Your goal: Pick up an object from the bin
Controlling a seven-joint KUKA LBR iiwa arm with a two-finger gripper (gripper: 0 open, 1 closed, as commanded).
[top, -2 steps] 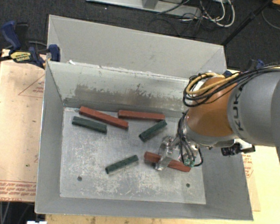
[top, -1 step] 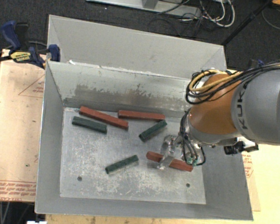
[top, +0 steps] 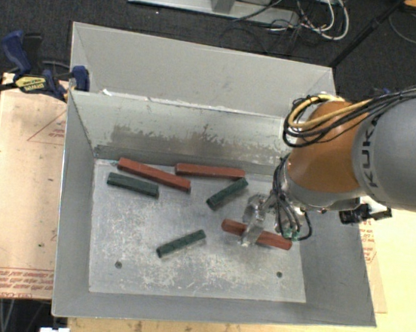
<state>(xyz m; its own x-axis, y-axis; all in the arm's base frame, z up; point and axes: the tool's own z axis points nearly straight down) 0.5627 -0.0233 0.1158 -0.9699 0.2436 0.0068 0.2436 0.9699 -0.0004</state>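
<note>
The red-brown bar lies flat on the floor of the grey metal bin, on the arm's side of it, with its length running nearly across the view. Only its two ends show. The middle stretch is covered by the gripper, which stands directly over the bar at floor level. Whether the claw is apart, together or clamped on the bar cannot be told, because its grey metal parts blend with the floor and the wrist hides much of them. Thin dark cables hang from the wrist just beside the bar's right end and blur the gripper's outline there. Above them the orange cover and the grey arm link block the bin's wall on that side.

Nearest to the red-brown bar, just above and to its left, a short dark green bar lies tilted and apart from it. Farther above, a second red-brown bar sits close to the back wall. Below and to the left of the covered bar, another dark green bar lies slanted on open floor. Well to the left of the red-brown bar, a long red-brown bar lies almost level, and a third dark green bar lies just under its left end.
</note>
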